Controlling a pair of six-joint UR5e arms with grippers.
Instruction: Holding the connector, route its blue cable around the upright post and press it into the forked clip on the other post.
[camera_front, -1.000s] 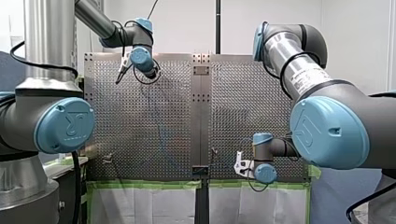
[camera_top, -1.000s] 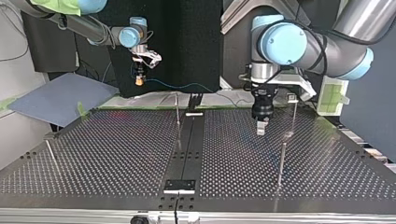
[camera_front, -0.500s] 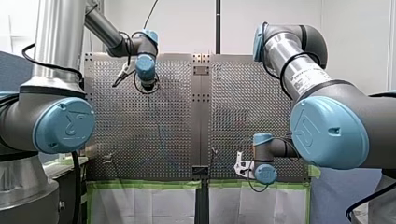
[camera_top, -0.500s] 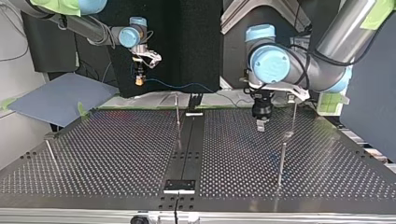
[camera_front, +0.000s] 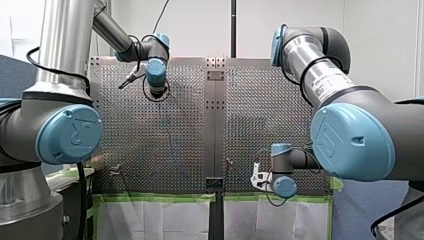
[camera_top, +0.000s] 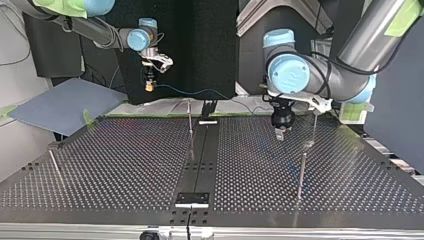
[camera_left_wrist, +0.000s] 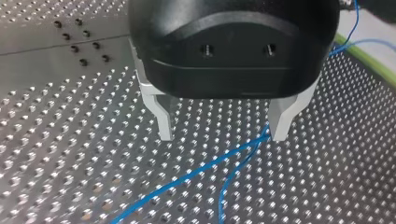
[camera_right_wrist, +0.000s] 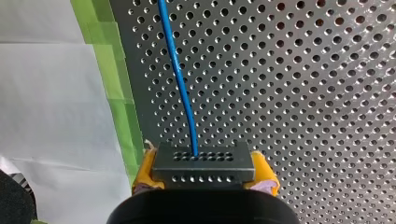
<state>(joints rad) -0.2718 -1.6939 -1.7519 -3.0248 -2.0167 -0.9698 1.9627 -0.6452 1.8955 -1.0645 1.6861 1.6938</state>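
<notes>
**Connector in hand, cable not yet routed**

My right gripper (camera_right_wrist: 204, 173) is clamped on the connector (camera_right_wrist: 203, 158), with a yellow pad against each side. In the top view it hangs at upper left, beyond the far edge of the perforated table (camera_top: 125, 165).

Connector: a small dark block with rows of pinholes on its face. The blue cable (camera_right_wrist: 180, 79) leaves the middle of that face, thin and slack, in one gentle bend.

My left gripper (camera_left_wrist: 223, 136), right of centre in the top view, hovers low over the table. Its metal fingers (camera_left_wrist: 164, 121) are spread and hold nothing. Two blue strands lie on the plate ahead of it, and one meets the inner edge of a fingertip.

Judgement: early step, securing the cable, which goes round no post. The upright post (camera_top: 190, 120) stands near centre. A thin post (camera_top: 314, 122) at right carries a small head, likely the forked clip but too small to confirm.

Next: centre one strand between the left fingers before closing, then lead the connector round the post, keeping slack.
</notes>
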